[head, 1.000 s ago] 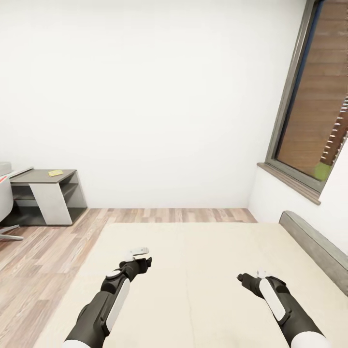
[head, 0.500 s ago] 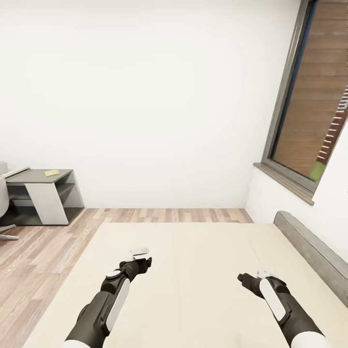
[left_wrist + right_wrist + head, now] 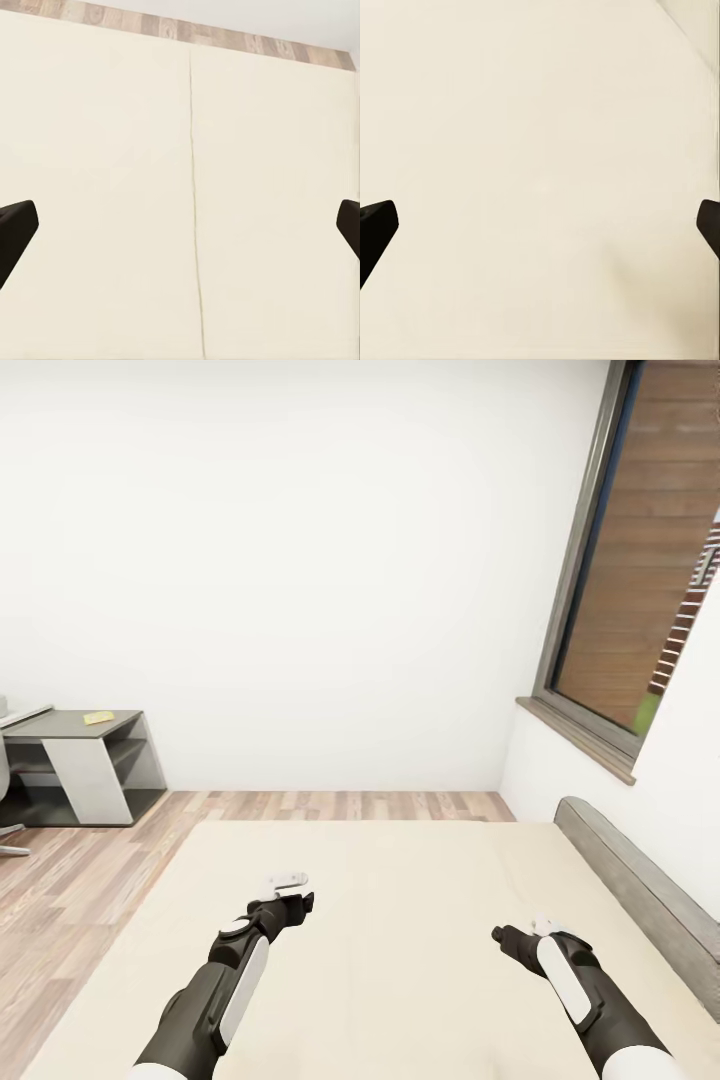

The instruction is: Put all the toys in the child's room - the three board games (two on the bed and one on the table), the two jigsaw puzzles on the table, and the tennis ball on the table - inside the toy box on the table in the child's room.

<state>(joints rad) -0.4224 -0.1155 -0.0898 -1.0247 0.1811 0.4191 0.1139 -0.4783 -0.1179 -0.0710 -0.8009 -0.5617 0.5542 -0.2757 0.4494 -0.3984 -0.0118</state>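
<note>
Head camera: high, facing forward-down over the bed (image 3: 420, 920) toward wall. Both wrist cameras: close, facing down onto that same mattress, fingertips at frame edges.

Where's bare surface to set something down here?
The bed: plain mattress from the floor-side edge across to the headboard, under both open pincers, left and right. The side cabinet top carries one small yellow item.
</note>
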